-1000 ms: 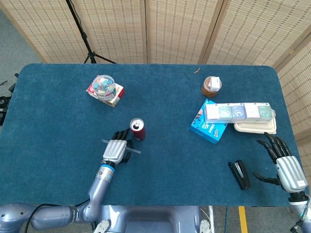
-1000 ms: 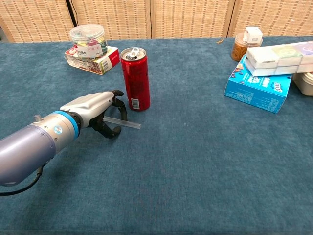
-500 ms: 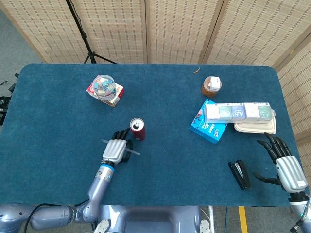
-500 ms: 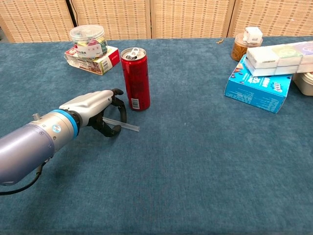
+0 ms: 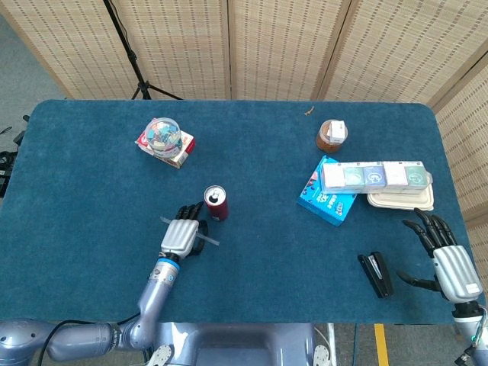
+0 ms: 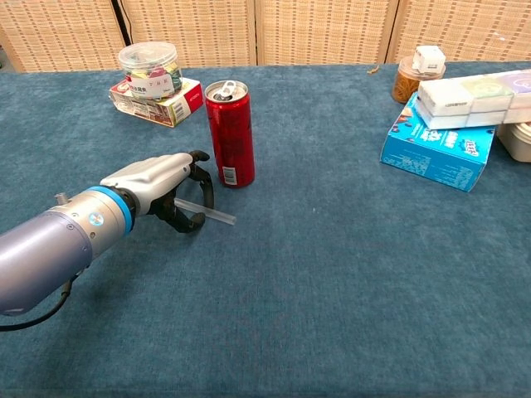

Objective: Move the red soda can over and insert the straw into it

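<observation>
At table centre: red soda can (image 5: 216, 204) stands upright, opened.
Left hand (image 5: 181, 235): at the can's 7 o'clock, fingers curled around the straw (image 6: 205, 213), barely shifted since a second ago.
Right hand (image 5: 448, 263): empty, fingers spread, idle.
Meaning: straw secured; insertion pending.

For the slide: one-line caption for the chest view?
Left hand grips the straw beside the upright, opened red soda can.

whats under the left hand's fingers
A thin clear plastic straw lies under the curled fingers of the left hand, both ends sticking out in the head view. Its middle is covered, so the grip itself is hidden.
</observation>
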{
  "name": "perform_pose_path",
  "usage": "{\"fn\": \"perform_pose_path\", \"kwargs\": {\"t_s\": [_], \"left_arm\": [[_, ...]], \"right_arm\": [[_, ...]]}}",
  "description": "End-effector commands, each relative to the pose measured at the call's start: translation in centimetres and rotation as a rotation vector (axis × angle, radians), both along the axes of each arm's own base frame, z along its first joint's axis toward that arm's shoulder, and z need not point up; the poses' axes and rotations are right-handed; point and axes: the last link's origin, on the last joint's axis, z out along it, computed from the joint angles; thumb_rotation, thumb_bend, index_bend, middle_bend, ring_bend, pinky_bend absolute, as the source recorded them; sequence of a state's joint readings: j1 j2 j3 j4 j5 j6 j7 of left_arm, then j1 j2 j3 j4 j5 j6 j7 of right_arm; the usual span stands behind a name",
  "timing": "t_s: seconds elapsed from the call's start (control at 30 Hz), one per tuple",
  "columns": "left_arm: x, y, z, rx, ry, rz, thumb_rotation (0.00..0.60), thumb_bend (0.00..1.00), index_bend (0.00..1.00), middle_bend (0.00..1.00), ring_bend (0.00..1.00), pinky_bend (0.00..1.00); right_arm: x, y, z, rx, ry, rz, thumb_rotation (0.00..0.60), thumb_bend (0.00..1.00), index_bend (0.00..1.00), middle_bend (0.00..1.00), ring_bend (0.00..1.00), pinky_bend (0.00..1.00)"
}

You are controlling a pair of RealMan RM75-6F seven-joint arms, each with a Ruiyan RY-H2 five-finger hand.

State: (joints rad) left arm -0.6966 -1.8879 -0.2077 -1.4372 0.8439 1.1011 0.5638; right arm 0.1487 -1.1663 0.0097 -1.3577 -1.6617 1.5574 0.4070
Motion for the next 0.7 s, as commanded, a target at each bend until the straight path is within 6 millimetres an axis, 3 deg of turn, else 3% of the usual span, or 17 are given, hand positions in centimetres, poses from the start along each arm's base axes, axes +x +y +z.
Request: {"fn": "perform_pose_path", "kwargs": {"t_s": [0.03,0.4,0.7], "left_arm": [[0.0,0.0,-0.1,0.0,0.001,-0.001,0.6,0.45,0.63,0.0,0.0,0.0],[0.2,-0.2,0.0,-0.004,-0.01,-0.003,0.6,0.45,0.65,0.0,0.0,0.0],[-0.3,-0.1,2.6,0.022,-0.072,0.0,0.6,0.45,0.65,0.0,0.0,0.0]], "right_arm": [[0.0,0.0,0.0,0.001,-0.002,0.001,0.6,0.0,0.14,0.0,0.0,0.03],[0.1,0.0,0.1,-0.001,-0.008,0.004,0.6,0.0,0.14,0.0,0.0,0.03],[0.1,0.0,0.1,0.001,-0.008,0.005,0.6,0.0,0.14,0.0,0.0,0.03]]}}
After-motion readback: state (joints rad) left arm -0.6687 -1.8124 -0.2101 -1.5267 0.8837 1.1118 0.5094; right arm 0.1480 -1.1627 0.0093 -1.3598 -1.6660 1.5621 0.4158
